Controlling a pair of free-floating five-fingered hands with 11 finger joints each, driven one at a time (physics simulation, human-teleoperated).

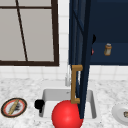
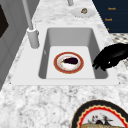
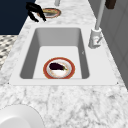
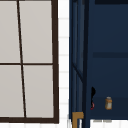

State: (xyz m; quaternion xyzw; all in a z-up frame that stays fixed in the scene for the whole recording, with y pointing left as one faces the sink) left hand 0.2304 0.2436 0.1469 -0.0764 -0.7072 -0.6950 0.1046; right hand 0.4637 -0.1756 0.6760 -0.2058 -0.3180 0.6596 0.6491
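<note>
Left side view | left hand fingers curled, pointing down into sink

A dark-framed window with pale panes fills the wall at the left, and white tiles run beside and below it. A grey faucet stands on the marble surface, its neck rising upright. On the surface at the left lies a dark-rimmed plate with a red ring, carrying a long tan item set on a slant. At the far right sits a white plate with a small brown piece on it. A big red ball shows low in the front view. Checkered floor shows past the surface's edge
</note>
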